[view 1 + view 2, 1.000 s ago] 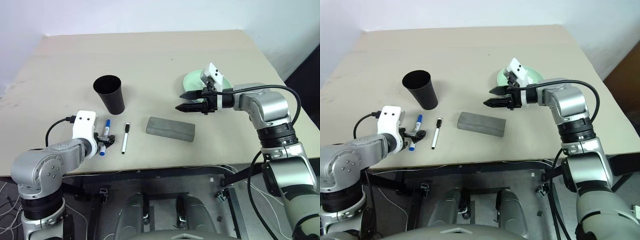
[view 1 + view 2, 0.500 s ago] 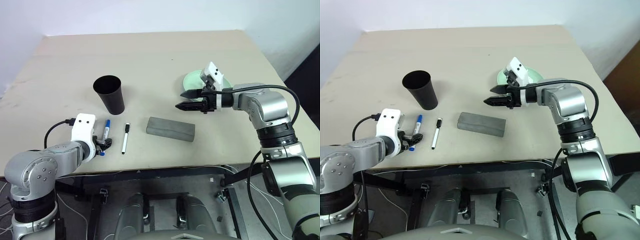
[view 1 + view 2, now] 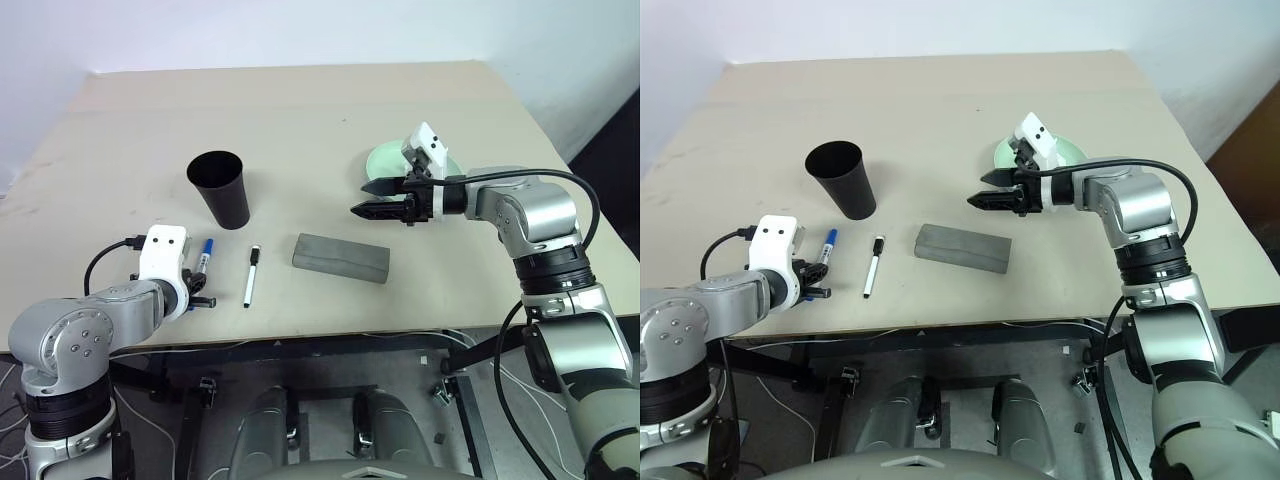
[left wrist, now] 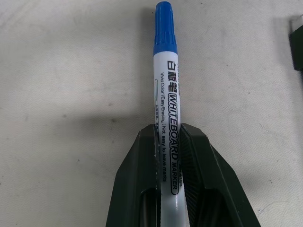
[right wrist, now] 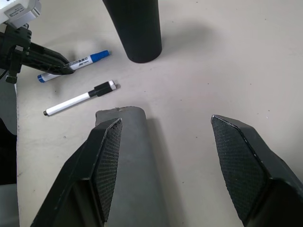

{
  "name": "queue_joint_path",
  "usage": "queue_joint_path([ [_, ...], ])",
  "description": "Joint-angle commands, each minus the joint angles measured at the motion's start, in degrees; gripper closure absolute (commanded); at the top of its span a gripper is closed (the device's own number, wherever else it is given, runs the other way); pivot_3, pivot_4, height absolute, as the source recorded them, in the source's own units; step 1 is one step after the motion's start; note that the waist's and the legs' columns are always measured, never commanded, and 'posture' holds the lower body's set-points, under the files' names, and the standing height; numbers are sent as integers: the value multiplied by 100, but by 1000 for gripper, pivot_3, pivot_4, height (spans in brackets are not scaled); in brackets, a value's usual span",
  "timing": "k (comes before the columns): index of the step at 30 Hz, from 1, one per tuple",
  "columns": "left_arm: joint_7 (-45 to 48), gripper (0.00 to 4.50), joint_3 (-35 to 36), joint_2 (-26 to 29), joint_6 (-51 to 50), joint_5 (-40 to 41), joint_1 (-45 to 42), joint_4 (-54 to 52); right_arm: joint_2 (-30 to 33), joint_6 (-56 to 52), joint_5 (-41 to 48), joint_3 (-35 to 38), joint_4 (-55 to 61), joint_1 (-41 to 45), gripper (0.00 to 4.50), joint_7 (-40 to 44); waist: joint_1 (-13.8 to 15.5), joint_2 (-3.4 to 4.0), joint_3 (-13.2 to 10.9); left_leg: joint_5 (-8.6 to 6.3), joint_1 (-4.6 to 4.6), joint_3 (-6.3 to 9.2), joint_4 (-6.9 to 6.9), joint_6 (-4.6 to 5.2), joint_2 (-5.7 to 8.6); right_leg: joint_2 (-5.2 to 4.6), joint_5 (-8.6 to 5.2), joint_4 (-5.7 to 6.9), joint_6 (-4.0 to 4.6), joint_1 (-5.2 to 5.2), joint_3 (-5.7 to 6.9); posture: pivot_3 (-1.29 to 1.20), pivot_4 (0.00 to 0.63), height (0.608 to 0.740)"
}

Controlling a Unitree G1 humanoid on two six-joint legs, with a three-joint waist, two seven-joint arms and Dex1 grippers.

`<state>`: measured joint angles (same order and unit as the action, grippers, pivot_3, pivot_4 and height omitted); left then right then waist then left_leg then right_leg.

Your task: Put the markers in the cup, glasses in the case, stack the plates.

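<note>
Lower left of the frame, the left gripper (image 4: 168, 142) had its fingers pinched on the blue-capped marker (image 4: 166, 104), probably readying a lift toward the cup (image 3: 219, 187) just above. The black-capped marker (image 3: 250, 276) lay beside on the tabletop (image 3: 300, 110). Farther right, the right gripper (image 3: 372, 199) hovered, fingers wide, empty, over the case (image 3: 340, 258).

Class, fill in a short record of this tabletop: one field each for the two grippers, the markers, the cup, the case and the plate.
left gripper: shut on blue-capped marker
right gripper: open, holds nothing, above the table
black-capped marker: flat on table
cup: upright, nothing seen inside
case: closed, on table
green plate: partly hidden behind right arm
</note>
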<state>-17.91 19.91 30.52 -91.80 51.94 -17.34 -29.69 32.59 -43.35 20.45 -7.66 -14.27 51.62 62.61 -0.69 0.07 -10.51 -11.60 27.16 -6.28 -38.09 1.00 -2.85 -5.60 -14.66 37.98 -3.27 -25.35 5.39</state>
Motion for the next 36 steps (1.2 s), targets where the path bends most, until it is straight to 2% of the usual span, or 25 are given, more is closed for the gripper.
queue_joint_path([
  [1, -115, 4213, 110, 104, -70, -157, -67, 153, 8, 100, 64, 159, 111, 48, 1315, 0, 0, 0, 0, 0, 0, 0, 0, 0, 0, 0, 0, 0, 0, 0, -1, 0, 150, 701],
  [8, -204, 4213, 472, 170, 5, -1250, -477, 333, -46, 288, 15, 103, 22, 92, 1315, 27, -8, -2, -1, 0, 8, 2, 3, -1, -2, 3, 3, 0, 5, -10, 0, 0, 150, 701],
  [13, -28, 4213, 257, 633, 1130, -2228, -532, 468, -154, 576, 87, 224, 58, 84, 1315, 16, -4, -6, -4, 1, 23, 1, 5, -1, 0, 3, 4, -12, 4, -16, 4, 0, 150, 701],
  [17, 124, 4213, 443, 569, 2148, -2718, -710, 595, -256, 843, 122, 302, 150, -37, 1315, -19, 17, -6, -4, 0, 26, -1, 15, -2, 1, 1, 4, -22, 4, -20, 4, 0, 150, 701],
  [22, 945, 4213, 310, 368, 4647, -3129, -931, 880, -386, 913, 310, 480, 273, -115, 1315, -92, 13, -8, -4, -1, 28, -1, 23, -2, 1, -2, 5, -34, 7, -18, 3, 0, 150, 701],
  [25, 1604, 4213, -61, 504, 5696, -3445, -963, 1099, -449, 835, 510, 672, 442, -188, 1315, -140, 6, -7, -4, 0, 28, -3, 33, -2, 1, -1, 7, -42, 8, -18, 3, 0, 150, 701],
  [29, 2233, 4213, -126, 218, 8159, -3838, -1036, 1734, -430, 527, 878, 823, 874, -341, 1315, -96, 7, -7, -4, 1, 25, -10, 55, -1, 1, 1, 13, -60, -3, -19, 3, 0, 150, 701],
  [36, 3641, 4213, -189, -154, 8325, -2779, -1451, 2461, -458, 261, 1067, 789, 1377, -666, 1315, -342, 8, -7, -4, 14, 22, -16, 61, 21, 2, 9, 20, -69, -16, -9, 12, 0, 150, 701],
])
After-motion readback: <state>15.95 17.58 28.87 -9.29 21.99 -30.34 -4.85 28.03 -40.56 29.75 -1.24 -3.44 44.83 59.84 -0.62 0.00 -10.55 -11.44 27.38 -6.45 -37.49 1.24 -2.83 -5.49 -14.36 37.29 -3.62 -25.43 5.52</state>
